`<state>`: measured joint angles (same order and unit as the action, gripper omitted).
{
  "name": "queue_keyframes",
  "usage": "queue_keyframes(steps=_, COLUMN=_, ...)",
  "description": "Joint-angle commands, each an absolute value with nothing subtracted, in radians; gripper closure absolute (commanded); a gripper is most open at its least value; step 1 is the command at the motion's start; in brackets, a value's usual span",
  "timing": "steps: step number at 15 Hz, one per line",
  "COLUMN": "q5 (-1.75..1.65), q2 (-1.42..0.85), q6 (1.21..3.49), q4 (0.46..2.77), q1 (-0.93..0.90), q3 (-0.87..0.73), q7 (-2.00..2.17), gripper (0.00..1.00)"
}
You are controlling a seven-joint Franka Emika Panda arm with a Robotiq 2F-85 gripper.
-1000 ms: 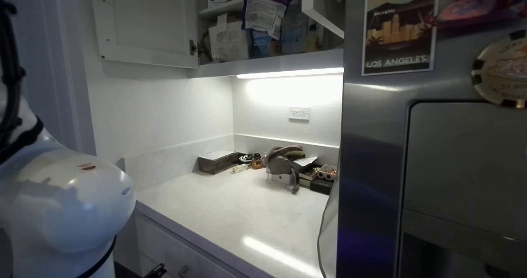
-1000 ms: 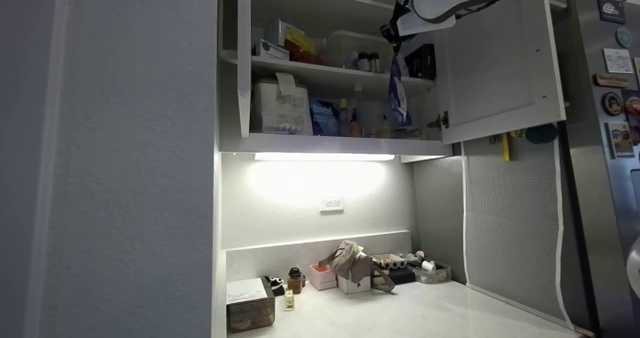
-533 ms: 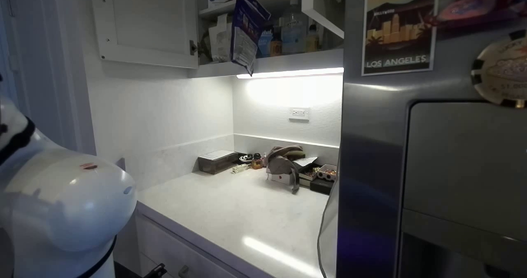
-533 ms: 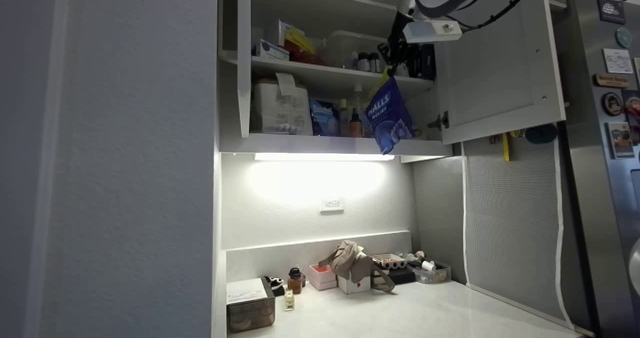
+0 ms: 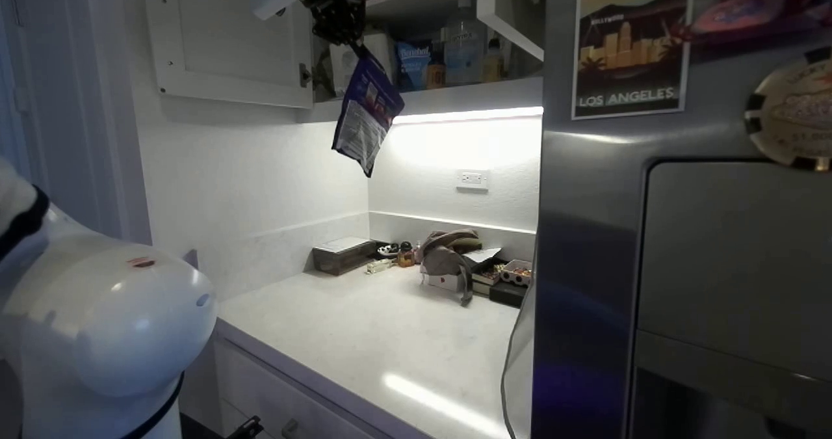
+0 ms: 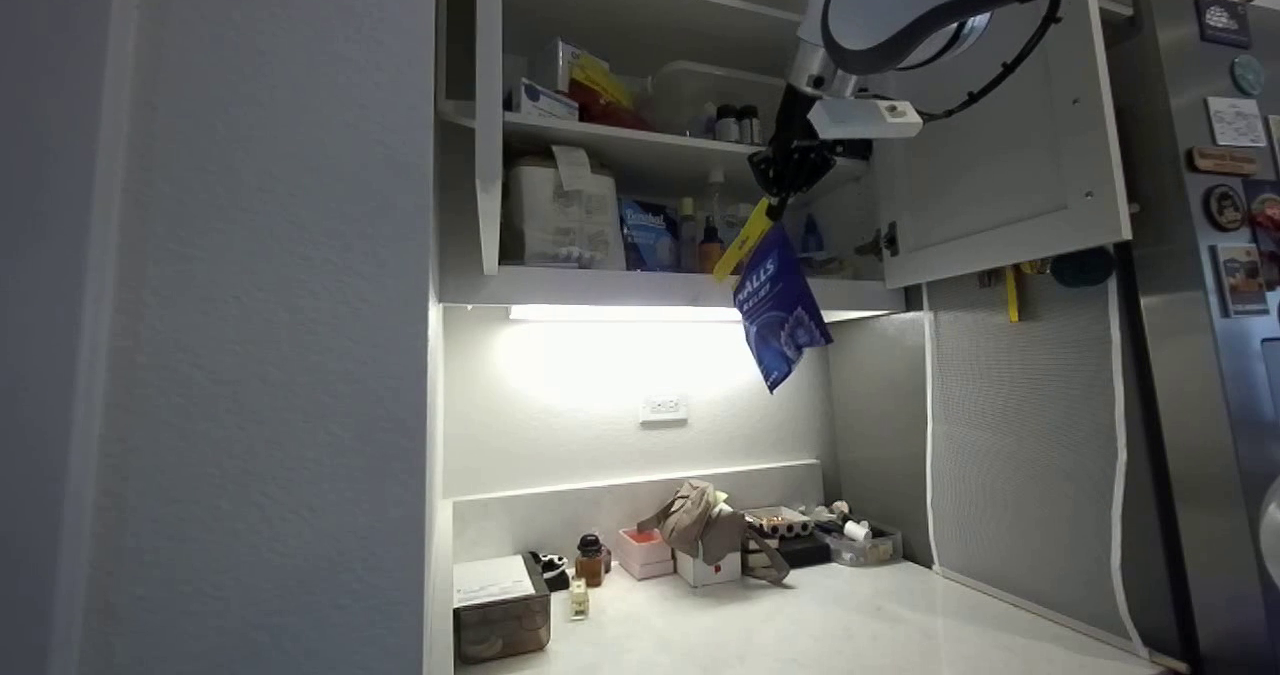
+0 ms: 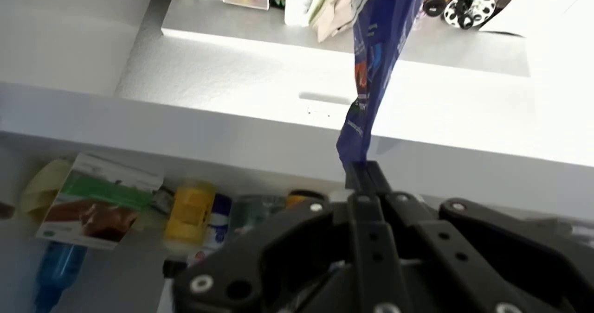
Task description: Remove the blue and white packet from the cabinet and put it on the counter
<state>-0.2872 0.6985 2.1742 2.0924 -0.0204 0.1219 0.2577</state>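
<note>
We judged the removal all but done: the packet [image 6: 780, 305] hung tilted in front of the cabinet [image 6: 620, 286], its lower end beneath the bottom edge and well above the counter [image 5: 338, 341], touching neither as far as we could tell. Our gripper [image 7: 366, 169] had its fingers [image 7: 380, 179] pinched together on an upper corner of the packet. The next move called for lowering it, kept out from that edge so the soft pouch would not snag. The open doors [image 6: 1010, 145] stood on both sides. The counter's front offered room; a cloth bag [image 6: 690, 520] and a dark box [image 6: 505, 630] sat farther back.
</note>
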Motion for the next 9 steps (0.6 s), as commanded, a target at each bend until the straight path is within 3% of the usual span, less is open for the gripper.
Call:
queue_keyframes(steps=1, q5=-0.253, q2=0.739, q6=2.189, q4=2.189, q1=-0.020, q3=0.124, q7=0.218, gripper=1.00)
queue_keyframes(steps=9, q5=-0.249, q2=0.781, q6=2.254, q4=2.393, q1=-0.018, q3=0.117, q7=0.230, gripper=1.00)
